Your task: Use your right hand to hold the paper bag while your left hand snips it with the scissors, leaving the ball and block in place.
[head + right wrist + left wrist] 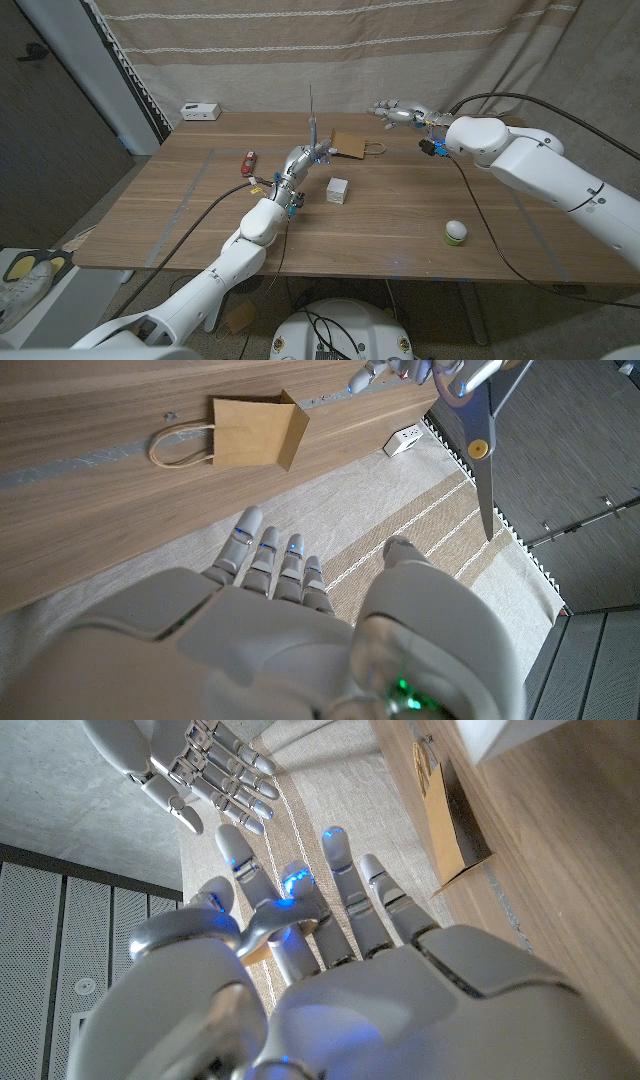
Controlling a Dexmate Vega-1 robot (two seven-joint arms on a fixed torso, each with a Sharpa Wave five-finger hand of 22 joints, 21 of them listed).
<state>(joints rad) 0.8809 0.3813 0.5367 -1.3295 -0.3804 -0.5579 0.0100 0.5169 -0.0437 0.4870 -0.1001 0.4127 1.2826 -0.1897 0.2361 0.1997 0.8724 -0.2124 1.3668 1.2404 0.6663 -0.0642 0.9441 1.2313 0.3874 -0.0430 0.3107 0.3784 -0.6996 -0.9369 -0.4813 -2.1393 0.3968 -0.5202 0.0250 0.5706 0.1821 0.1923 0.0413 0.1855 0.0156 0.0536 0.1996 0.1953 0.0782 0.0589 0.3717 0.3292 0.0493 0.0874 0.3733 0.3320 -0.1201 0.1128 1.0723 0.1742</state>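
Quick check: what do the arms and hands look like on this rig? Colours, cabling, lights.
Both arms have glossy white rounded shells. The left hand and right hand are silver-grey metal with segmented fingers. Black cables run along each forearm, looping free near the wrists. Small blue connectors sit at the wrists. Blue lights glow on the fingers in the wrist views, and a green light shows on the right wrist.

— Where's the left hand (303, 162)?

— Near the table's centre, its arm coming in from seven o'clock. Its fingers (345, 885) are curled around the scissors (482, 420), blades pointing up towards twelve.

— And the right hand (398, 111)?

— Raised at about one o'clock, its arm entering from four. Its fingers (268, 555) are straight, slightly apart, holding nothing.
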